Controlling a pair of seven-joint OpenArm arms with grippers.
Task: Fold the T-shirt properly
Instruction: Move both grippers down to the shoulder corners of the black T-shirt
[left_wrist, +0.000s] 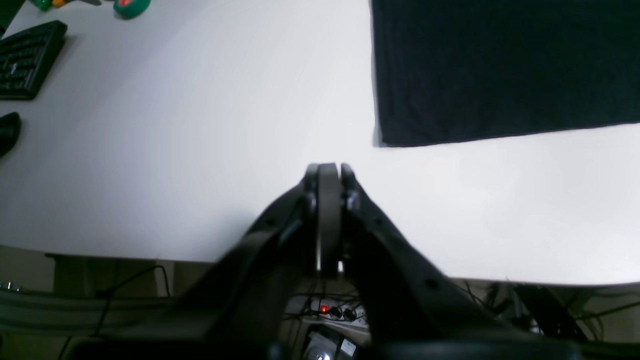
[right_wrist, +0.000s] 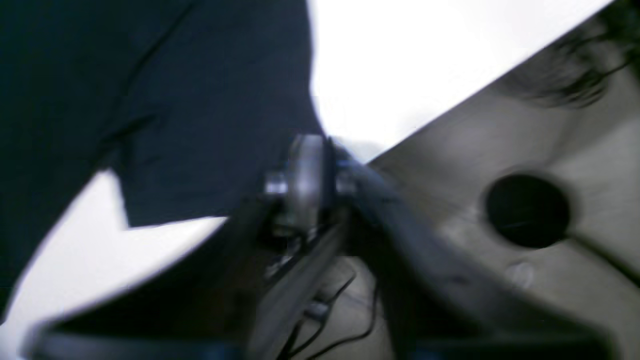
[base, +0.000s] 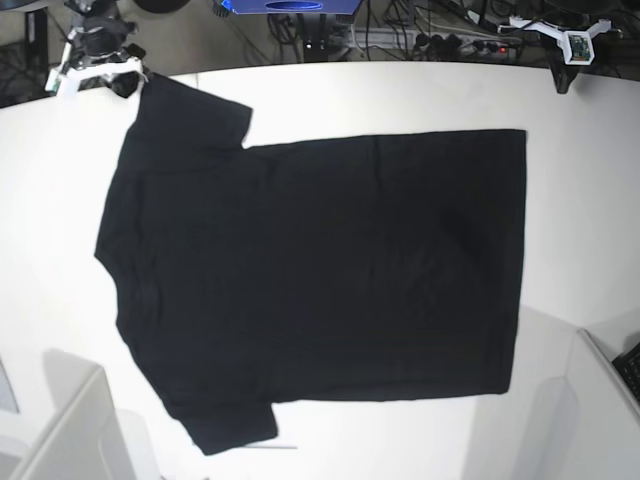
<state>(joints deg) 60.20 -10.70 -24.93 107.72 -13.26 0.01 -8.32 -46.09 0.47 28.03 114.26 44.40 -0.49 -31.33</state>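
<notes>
The black T-shirt (base: 320, 280) lies flat and spread on the white table (base: 580, 200), plain side up, with its sleeves toward the base view's left. My right gripper (base: 135, 72) is just opening at the far-left table edge, its tips right at the corner of the upper sleeve (base: 190, 110). The right wrist view is blurred: the barely open fingers (right_wrist: 307, 165) overlap the sleeve's edge (right_wrist: 200, 125), and no cloth shows between them. My left gripper (left_wrist: 328, 167) is shut and empty above bare table, short of the shirt's hem corner (left_wrist: 500, 65). It also shows in the base view (base: 572, 42).
A black keyboard (left_wrist: 25, 60) and a green object (left_wrist: 131, 7) lie at the far left in the left wrist view. Cables and a power strip (left_wrist: 335, 311) hang below the table edge. A grey box (base: 70, 430) stands at the base view's bottom left.
</notes>
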